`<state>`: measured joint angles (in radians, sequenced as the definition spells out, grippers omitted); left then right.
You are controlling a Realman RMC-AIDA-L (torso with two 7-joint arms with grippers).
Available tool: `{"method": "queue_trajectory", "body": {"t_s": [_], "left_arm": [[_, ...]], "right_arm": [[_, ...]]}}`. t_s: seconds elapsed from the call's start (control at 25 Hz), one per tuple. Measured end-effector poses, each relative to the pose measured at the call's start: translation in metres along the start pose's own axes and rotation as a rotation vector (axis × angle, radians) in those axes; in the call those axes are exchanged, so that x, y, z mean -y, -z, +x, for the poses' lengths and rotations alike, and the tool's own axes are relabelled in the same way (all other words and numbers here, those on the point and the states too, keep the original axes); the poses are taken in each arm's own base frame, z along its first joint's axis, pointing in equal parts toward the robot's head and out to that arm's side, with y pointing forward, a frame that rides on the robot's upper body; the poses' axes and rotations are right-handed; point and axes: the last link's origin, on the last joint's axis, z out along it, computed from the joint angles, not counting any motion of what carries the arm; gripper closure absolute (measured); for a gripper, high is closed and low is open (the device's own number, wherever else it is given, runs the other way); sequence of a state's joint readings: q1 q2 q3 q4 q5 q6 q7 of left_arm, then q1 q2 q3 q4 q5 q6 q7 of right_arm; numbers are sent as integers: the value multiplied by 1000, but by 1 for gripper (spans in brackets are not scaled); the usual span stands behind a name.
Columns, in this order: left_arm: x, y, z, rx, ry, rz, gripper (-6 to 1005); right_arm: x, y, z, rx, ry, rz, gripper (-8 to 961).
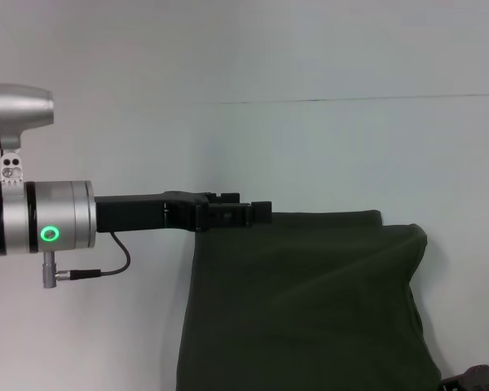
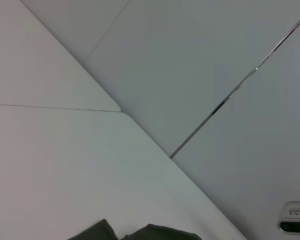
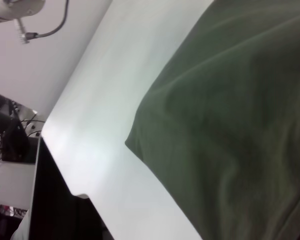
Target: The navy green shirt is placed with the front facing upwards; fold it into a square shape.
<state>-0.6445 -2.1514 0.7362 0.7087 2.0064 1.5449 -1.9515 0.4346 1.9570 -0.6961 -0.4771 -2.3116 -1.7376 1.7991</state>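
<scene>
While the left arm reaches in from the left edge of the head view, its black left claw [image 1: 257, 213] sits at the upper left corner of the navy green shirt [image 1: 310, 301], right against the cloth's top edge. Its fingers are apart, not pressed together on the fabric.

That shirt lies on the white counter [image 1: 334, 147], filling the lower middle and lower right of the head view and running off the bottom edge. It shows as a plain dark olive slab with a straight top edge, a stepped corner at the upper right, and soft creases slanting across it; no lettering or collar can be seen.

At the lower right corner of the head view, a small dark part of the right claw [image 1: 475, 378] pokes in, just beside the shirt's right side; its state cannot be told.

From the left wrist view, only two small folds of the shirt [image 2: 140, 233] show at the bottom edge.

Seen from the right wrist, the shirt [image 3: 230, 125] covers the right half of the picture, with the counter [image 3: 105, 115] bare beside it.
</scene>
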Motion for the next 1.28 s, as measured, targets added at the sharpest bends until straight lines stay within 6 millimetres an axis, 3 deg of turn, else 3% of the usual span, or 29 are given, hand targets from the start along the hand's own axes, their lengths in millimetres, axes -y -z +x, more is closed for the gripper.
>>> {"method": "queue_trajectory", "body": {"t_s": [0.28,0.48,0.6,0.84,1.0,1.28], "left_arm": [[1,-3,2,-3,7,7,149],[2,-4,2,-4,9,11,150],[2,-3,3,-4,16,12,150],[2,0,3,26,24,9,151],[6,6,-3,119,68,33,152],[39,5,-4,200,256,318,153]], "right_arm": [[2,15,0,-7,-16,13,809],[7,34,-2,30,-27,51,596],[8,49,-5,60,-26,69,346],[4,91,-13,222,21,130,157],[0,103,-16,305,63,153,162],[-1,97,-19,370,100,142,162]]}}
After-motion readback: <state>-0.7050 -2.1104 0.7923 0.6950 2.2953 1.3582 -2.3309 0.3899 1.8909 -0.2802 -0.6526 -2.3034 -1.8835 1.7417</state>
